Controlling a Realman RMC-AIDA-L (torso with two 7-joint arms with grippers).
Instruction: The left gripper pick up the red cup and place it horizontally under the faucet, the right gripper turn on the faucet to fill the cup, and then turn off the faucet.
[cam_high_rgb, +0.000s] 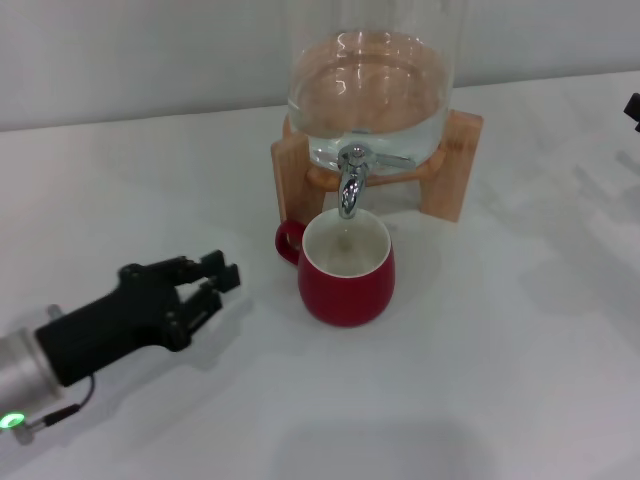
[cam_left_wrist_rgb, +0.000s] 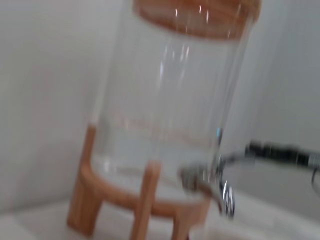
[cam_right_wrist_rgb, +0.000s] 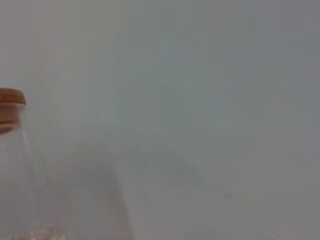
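**Red cup waits under the tap**

Red cup (cam_high_rgb: 346, 268) stands upright on the white table (cam_high_rgb: 500, 380), right below the faucet (cam_high_rgb: 349, 185), so water can drop straight in. The left gripper (cam_high_rgb: 212, 280) sits beside it, fingers apart, holding nothing. Only a black bit of the right gripper (cam_high_rgb: 633, 108) shows at the edge; I cannot tell its fingers.

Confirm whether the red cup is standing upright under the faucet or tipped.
Upright. The red cup stands on its base on the table, its cream inside facing up, directly beneath the faucet. The left claw is beside it, apart.
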